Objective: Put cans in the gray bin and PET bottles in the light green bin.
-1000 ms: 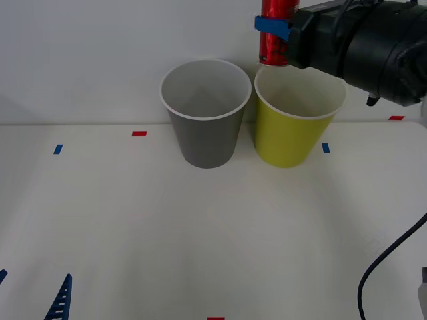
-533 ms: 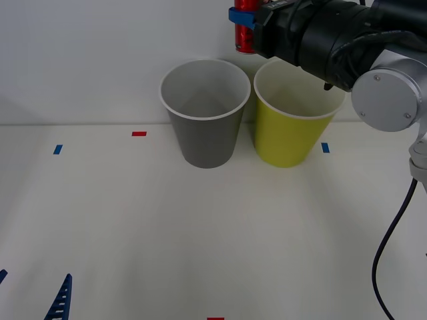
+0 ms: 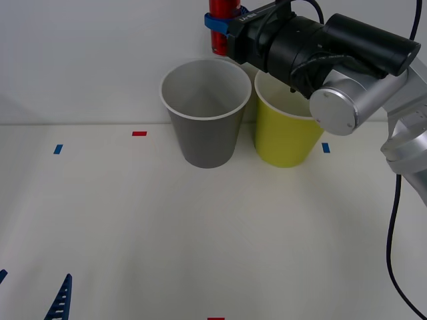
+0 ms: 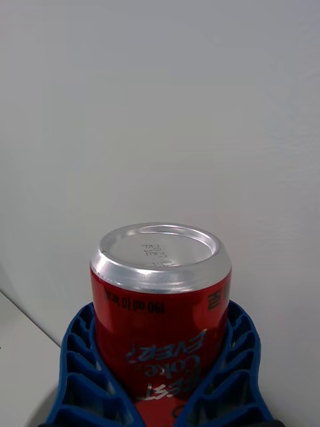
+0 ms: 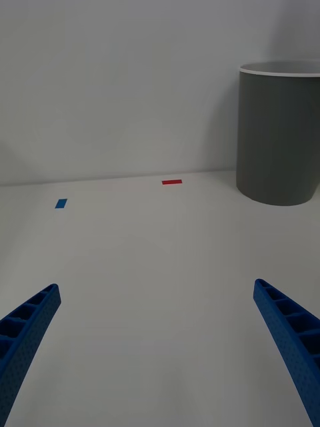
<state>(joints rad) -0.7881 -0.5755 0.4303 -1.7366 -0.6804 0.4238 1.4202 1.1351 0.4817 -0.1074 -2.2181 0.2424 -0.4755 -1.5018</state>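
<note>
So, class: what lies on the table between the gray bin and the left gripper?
Front view: bare white table lies between the gray bin and the open left gripper near the table's near edge; a red tape mark sits off to the side.

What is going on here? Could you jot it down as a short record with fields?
Right gripper: shut on the red can, held high above the back rim of the gray bin
Left gripper: open, well above the table, holding nothing
Light green bin: beside the gray bin, partly behind the right arm
Can's state: not yet dropped
Table marks: small red and blue tape pieces
</note>
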